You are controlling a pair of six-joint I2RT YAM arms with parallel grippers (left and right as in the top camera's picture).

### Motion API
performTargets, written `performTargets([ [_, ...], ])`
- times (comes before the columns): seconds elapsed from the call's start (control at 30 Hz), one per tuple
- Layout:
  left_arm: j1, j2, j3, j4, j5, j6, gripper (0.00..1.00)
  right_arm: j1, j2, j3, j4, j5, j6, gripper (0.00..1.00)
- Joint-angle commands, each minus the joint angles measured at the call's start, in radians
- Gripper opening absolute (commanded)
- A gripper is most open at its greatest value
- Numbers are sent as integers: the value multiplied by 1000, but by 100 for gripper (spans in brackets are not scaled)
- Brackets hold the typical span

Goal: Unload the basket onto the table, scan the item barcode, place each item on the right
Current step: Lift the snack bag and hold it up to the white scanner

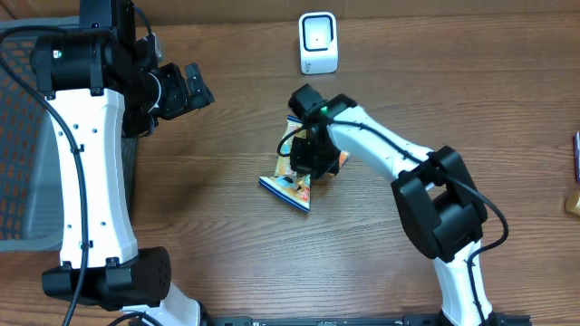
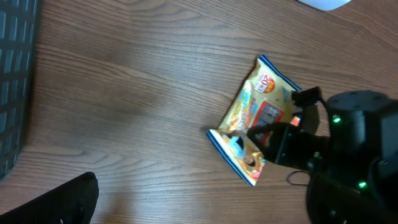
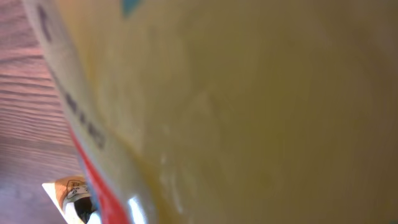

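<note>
Wood-grain table (image 1: 227, 199) — snack packet (image 1: 294, 188) at centre, right gripper (image 1: 306, 166) clamped on it; white scanner (image 1: 318, 43) top centre; left gripper (image 1: 186, 89) upper left, spread wide; grey mesh panel (image 1: 14, 118) far left.

You're at a robot lab bench, set like a checkout: wood table (image 1: 227, 254), scanner (image 1: 318, 43), L arm (image 1: 86, 172), R arm (image 1: 390, 145), mesh bin (image 1: 16, 136).

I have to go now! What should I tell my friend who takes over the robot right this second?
Left tool: open, holding nothing, off to the left side.
Right tool: shut on the snack packet, mid-table.
Scanner: stands at the far edge, apart from the packet.
Done: packet gripped.
Left: bring its barcode to the scanner; the barcode is not visible now.
</note>
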Motion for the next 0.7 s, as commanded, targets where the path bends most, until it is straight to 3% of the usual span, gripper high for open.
performTargets([
  [0.0, -7, 12, -3, 7, 1, 15, 100, -72, -53, 102, -42, -191, -117, 4],
  [0.13, -7, 12, -3, 6, 1, 15, 100, -182, -82, 188, -74, -639, -184, 4],
  [0.33, -7, 12, -3, 9, 1, 14, 100, -305, -83, 200, -63, -1209, -130, 4],
  [0.43, -7, 12, -3, 11, 2, 14, 100, -334, -83, 200, -72, -1256, -16, 4],
  [0.67, -7, 12, -3, 11, 1, 15, 100, -360, -83, 200, -66, -1257, 40, 4],
])
